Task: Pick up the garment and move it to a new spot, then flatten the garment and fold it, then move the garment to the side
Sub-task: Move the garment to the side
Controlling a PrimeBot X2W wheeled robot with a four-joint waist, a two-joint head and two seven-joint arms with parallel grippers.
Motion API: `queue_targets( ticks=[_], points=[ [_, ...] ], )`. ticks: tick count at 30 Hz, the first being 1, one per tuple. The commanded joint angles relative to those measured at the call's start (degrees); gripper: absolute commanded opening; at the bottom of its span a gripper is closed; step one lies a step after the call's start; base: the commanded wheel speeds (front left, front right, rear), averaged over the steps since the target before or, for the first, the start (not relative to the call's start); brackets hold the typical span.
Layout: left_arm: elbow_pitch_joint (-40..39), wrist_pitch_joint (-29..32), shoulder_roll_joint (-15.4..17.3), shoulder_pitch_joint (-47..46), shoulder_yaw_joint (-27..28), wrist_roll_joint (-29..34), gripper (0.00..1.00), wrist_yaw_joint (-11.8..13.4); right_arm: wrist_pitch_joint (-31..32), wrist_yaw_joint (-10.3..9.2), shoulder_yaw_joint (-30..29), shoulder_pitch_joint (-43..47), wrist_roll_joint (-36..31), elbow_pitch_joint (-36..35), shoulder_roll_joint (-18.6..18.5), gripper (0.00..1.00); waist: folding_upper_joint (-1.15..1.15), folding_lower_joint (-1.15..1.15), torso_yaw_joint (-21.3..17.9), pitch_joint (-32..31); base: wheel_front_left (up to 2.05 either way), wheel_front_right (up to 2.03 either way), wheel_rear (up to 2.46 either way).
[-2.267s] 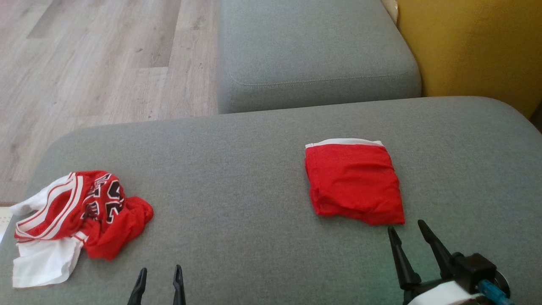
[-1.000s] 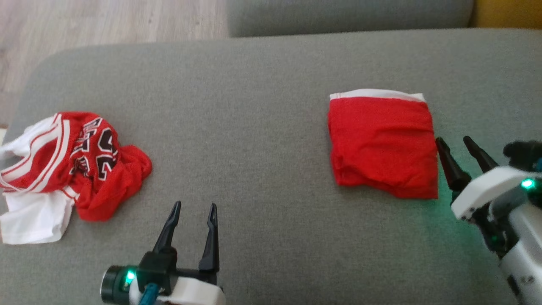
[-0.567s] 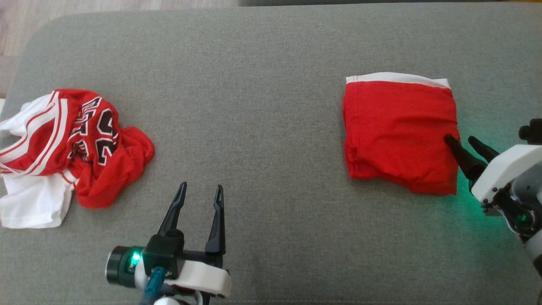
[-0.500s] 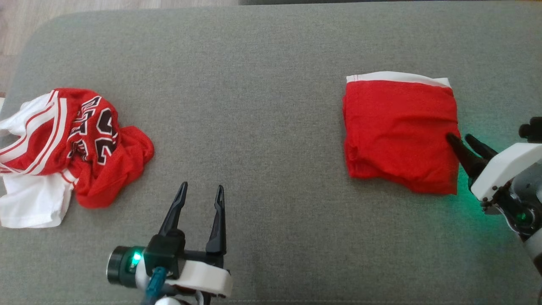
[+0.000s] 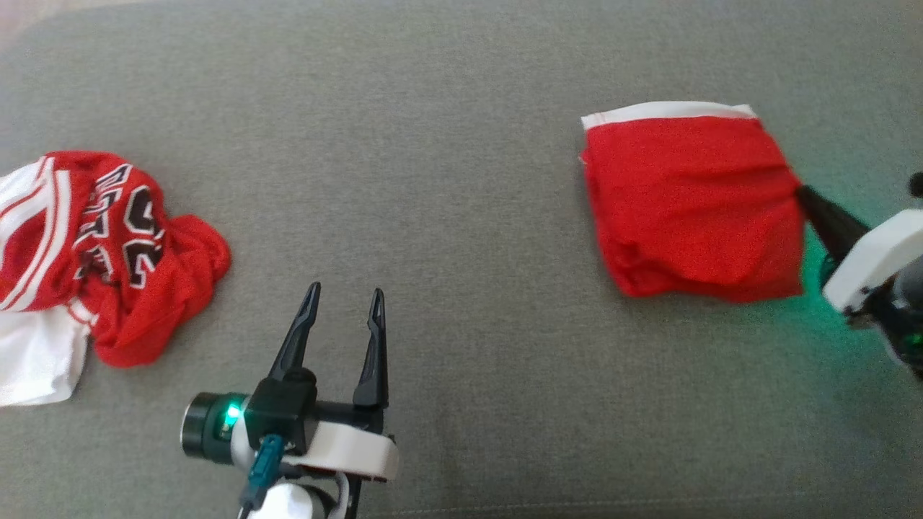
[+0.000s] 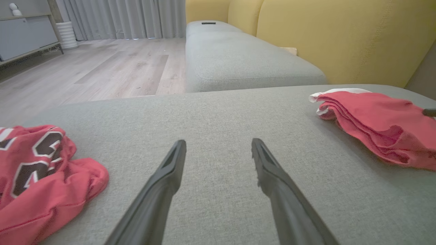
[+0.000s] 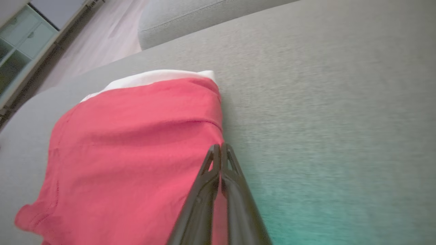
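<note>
A: Nearest first. Left gripper (image 5: 345, 290)?
B: Low in the head view, left of centre. Fingers spread wide with nothing between them. It hangs over the bare grey cushion (image 5: 461, 130), and its own wrist view agrees: two fingers apart, plain fabric past the tips.
A: Right gripper (image 5: 800, 190)?
B: At the right edge of the head view. Fingers pressed together, pinching the right edge of the garment (image 5: 692, 202). The cloth is drawn to a point at the tips and creases run toward them. There's a green glow (image 5: 829, 317) on the cushion beside it. Can't tell whether that edge is lifted off the cushion.
A: Garment, where exactly?
B: On the right part of the cushion, folded into a rough square. It's red, with a white band along the far edge and stacked layers showing on its left side. Well apart from the left gripper.
A: Anything else on that cushion?
B: A crumpled red and white jersey (image 5: 122, 252) at the far left, with black lettering. Just a heap, touching neither gripper.
A: Farther back?
B: In the left wrist view there's a second cushion (image 6: 245, 64) beyond this one, with a yellow backrest (image 6: 340, 37) to its right. A wood floor (image 6: 102, 71) is on the left and grey curtains (image 6: 136, 17) are at the very back.
</note>
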Motion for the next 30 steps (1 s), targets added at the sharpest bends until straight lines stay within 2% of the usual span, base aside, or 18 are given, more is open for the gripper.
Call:
queue_targets(
  ticks=[1, 8, 14, 27, 30],
  points=[
    [-2.28, -0.7, -0.14, -2.09, 1.62, 0.56, 1.0, -0.01, -1.31, 0.42, 0.46, -1.13, -0.37, -0.42, -3.31, 0.0, 0.0, 0.0, -1.06, 0.92, 0.0, 0.0, 0.0],
    [-4.09, -0.7, -0.14, -5.22, 0.8, 0.86, 1.0, -0.23, -3.84, 0.42, 1.86, -6.49, -3.14, 1.93, -10.57, 0.0, 0.0, 0.0, -4.86, 5.68, 0.0, 0.0, 0.0],
    [-6.17, -0.7, -0.14, -10.55, -1.36, 1.83, 1.0, -0.53, -5.78, 0.42, 0.28, -11.88, -6.08, 6.16, -16.26, 0.0, 0.0, 0.0, -8.34, 11.48, 0.0, 0.0, 0.0],
    [-8.98, -0.7, 0.1, -17.33, -3.18, 3.85, 1.0, -0.74, -8.26, 0.42, -4.89, -17.32, -7.06, 11.24, -21.79, 0.0, 0.0, 0.0, -10.95, 18.84, 0.0, 0.0, 0.0],
    [-8.69, -0.7, 0.19, -18.0, -3.3, 3.8, 1.0, -0.69, -8.04, 0.42, -5.71, -18.27, -7.88, 12.8, -21.87, 0.0, 0.0, 0.0, -10.88, 19.35, 0.0, 0.0, 0.0]
  ],
)
